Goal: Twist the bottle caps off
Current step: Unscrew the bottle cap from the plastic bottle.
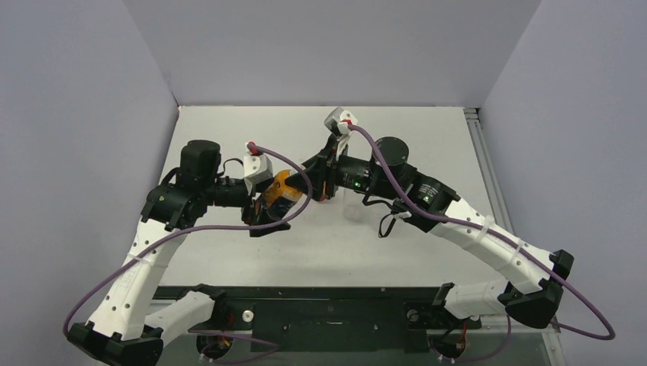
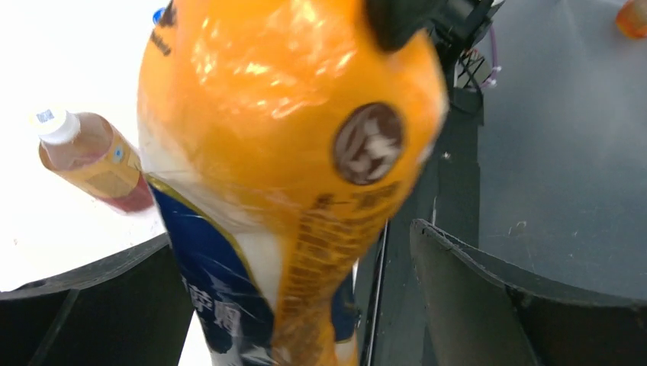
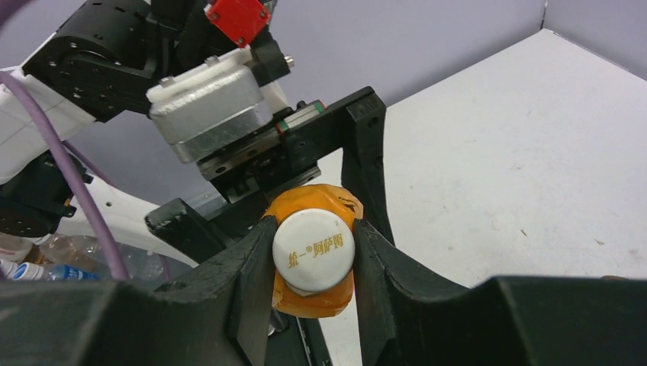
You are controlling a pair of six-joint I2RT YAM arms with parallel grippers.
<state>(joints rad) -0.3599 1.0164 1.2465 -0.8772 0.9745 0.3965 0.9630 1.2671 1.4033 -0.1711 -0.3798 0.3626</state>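
My left gripper is open around the orange bottle with the dark blue label, which is tilted above the table. The bottle fills the left wrist view between the left gripper's black fingers. My right gripper is shut on this bottle's white cap, one finger on each side; it also shows in the top view. A reddish-brown bottle with a white cap lies on the table beyond. A bit of a blue cap shows past the orange bottle. I see a clear bottle low at the left of the right wrist view.
The white table is walled by grey panels at the back and sides. The left wrist camera housing sits close above the cap. Blurred bottles with a blue cap lie low at the left of the right wrist view.
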